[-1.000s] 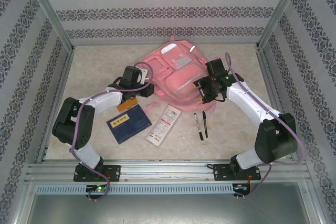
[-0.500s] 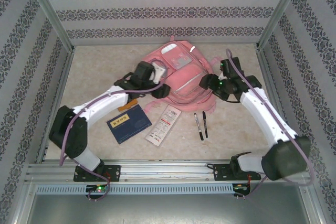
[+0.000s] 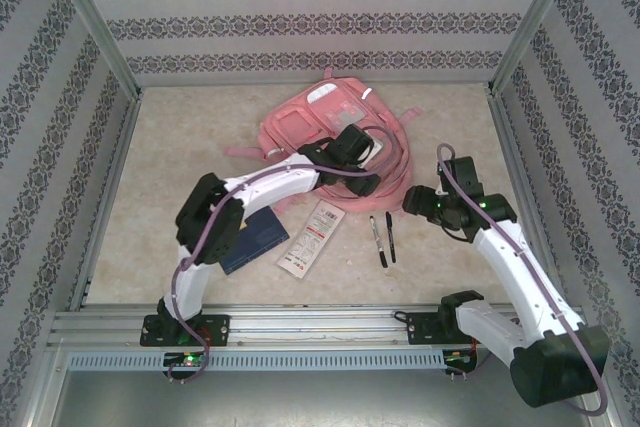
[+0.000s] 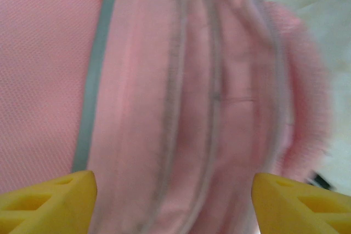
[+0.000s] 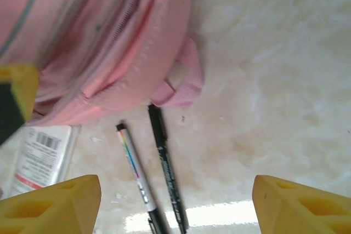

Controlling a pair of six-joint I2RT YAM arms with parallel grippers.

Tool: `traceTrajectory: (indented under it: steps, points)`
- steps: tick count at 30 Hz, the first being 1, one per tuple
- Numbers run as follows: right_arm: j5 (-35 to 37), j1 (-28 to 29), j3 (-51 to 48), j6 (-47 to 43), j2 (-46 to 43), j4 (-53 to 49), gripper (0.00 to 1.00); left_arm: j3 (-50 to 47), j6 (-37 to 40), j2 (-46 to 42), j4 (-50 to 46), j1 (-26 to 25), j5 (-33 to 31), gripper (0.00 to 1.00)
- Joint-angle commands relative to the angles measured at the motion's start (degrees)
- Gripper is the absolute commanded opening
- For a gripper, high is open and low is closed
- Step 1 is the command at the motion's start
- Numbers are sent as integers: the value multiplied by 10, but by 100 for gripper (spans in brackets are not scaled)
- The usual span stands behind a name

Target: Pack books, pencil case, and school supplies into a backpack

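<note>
While the left gripper (image 3: 352,155) hangs over the near edge of the backpack (image 3: 318,119) with its fingers spread and nothing between them, we judge that the next move turns on the backpack and the left gripper. We see the right gripper released too, its yellow fingers (image 5: 52,204) wide apart above the table (image 5: 285,80). The pens lie side by side just beside the backpack's near corner. They are to the left of the right gripper and nearer the arms' bases, and a little closer to it than to the left one. Their long axis runs roughly away from the bases. In the right wrist view they run up the picture between the fingers, so the jaws would close across them. The pencil case (image 3: 312,237) and the booklet (image 3: 258,239) lie further left, outside the backpack. In the blurred left wrist view we cannot tell whether the zip is open.
</note>
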Motion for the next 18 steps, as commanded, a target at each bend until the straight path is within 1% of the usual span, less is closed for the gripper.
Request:
traceTrajectory:
  steps: [1, 4, 5, 6, 7, 10, 12, 13, 14, 15, 16, 18]
  points:
    - [30, -6, -17, 9, -20, -1, 73, 62, 26, 53, -74, -4, -94, 75]
    - [27, -6, -27, 22, -29, 5, 73, 115, 33, 103, -87, -4, -148, 74]
    - [23, -6, -29, 25, -31, 8, 73, 135, 39, 121, -97, -4, -167, 73]
    - [20, -6, -31, 27, -33, 11, 73, 153, 45, 136, -109, -4, -179, 70]
    - [16, -6, -33, 29, -34, 14, 73, 176, 55, 150, -124, -3, -183, 61]
    - [-9, -7, -35, 26, -32, 23, 72, 202, 86, 162, -144, -3, -189, 22]
    - [-45, -6, -35, 13, -26, 30, 72, 186, 129, 136, -137, 0, -182, 4]
    - [-84, -6, -38, 3, -22, 43, 72, 168, 161, 115, -123, 3, -173, 0]
    - [-117, -4, -40, -5, -16, 57, 71, 143, 189, 88, -103, 7, -164, 0]
    - [-136, 2, -42, -7, -11, 66, 71, 125, 205, 65, -87, 13, -153, 0]
    - [-149, 10, -43, -8, -3, 75, 70, 106, 214, 42, -71, 25, -130, 0]
    - [-152, 33, -44, -12, 14, 88, 69, 80, 221, -4, -47, 52, -58, 0]
